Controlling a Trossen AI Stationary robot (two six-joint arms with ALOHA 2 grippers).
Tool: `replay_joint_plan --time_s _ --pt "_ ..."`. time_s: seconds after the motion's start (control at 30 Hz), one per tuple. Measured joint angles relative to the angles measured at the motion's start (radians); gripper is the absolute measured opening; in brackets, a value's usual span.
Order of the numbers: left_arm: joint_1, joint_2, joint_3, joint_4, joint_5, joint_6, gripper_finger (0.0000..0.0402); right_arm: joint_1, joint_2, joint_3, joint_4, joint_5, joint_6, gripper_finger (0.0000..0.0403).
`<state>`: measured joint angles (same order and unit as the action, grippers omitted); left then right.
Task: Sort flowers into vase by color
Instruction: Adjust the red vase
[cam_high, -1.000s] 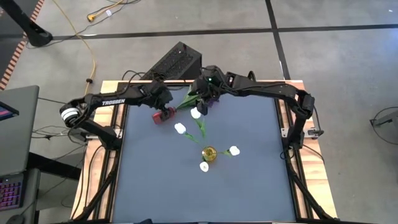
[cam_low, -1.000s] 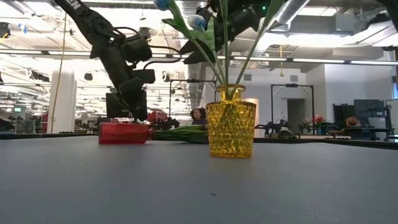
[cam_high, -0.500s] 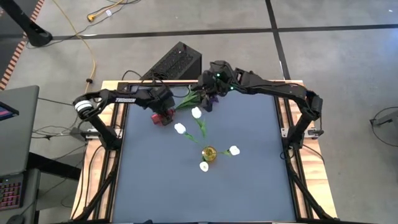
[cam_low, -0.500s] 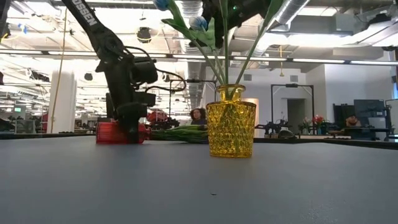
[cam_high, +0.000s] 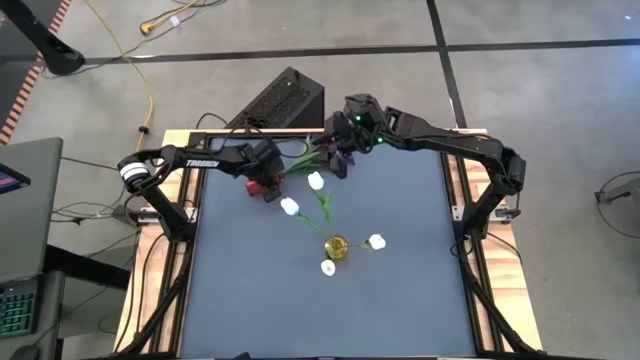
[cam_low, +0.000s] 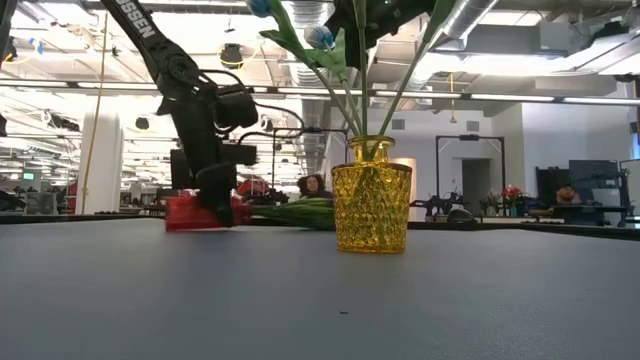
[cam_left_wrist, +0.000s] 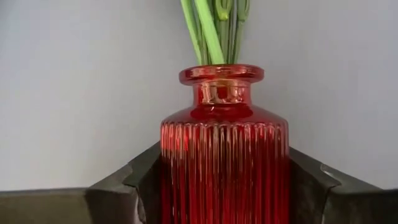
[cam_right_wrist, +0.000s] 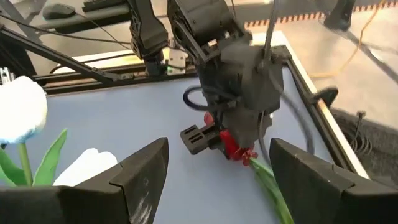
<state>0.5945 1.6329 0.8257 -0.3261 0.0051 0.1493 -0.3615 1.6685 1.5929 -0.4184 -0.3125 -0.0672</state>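
A red ribbed glass vase (cam_left_wrist: 224, 155) lies on its side on the dark mat at the far left, and also shows in the low view (cam_low: 192, 213). Green stems (cam_left_wrist: 210, 28) stick out of its mouth and lie along the table mostly toward the right. Their flower heads are partly hidden under my right arm. My left gripper (cam_high: 266, 186) is shut on this vase. A yellow glass vase (cam_high: 337, 247) holds several white tulips (cam_high: 316, 181) at mid-table. My right gripper (cam_right_wrist: 217, 186) is open and empty, raised above the far edge (cam_high: 342, 160). My left gripper pinches the red vase's ribbed body (cam_left_wrist: 168, 180) between its two fingers, one on each side, behind the neck. The fingers (cam_left_wrist: 134, 180) come from above, slanting down, and lie across the vase. The vase lies on its side on the mat, mouth pointing away from the wrist.
A black box (cam_high: 285, 100) stands beyond the table's far edge. Wooden rails (cam_high: 180, 250) run along the mat's left and right sides. The near half of the mat (cam_high: 330, 320) is bare. A person shows far off in the room (cam_low: 312, 186).
My left gripper has come down onto the red vase, with its fingers now on both sides of the vase's body. The vase has slid slightly to the right. My right gripper has drifted toward the right and far edges.
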Motion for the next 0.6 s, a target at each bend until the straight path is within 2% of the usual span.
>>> replay_joint_plan --time_s 0.2,0.43,0.6 --pt "0.004 -0.031 0.0 0.114 0.096 -0.018 0.0214 -0.006 -0.036 0.0 -0.05 0.001 0.019 0.0306" --pt "0.021 -0.151 0.0 0.23 0.099 -0.028 0.0214 -0.035 -0.118 0.0 -0.06 0.006 0.016 0.0306" --pt "0.056 -0.223 -0.079 0.48 0.156 -0.108 0.0214 -0.076 -0.157 -0.01 -0.084 0.005 0.016 0.0306"
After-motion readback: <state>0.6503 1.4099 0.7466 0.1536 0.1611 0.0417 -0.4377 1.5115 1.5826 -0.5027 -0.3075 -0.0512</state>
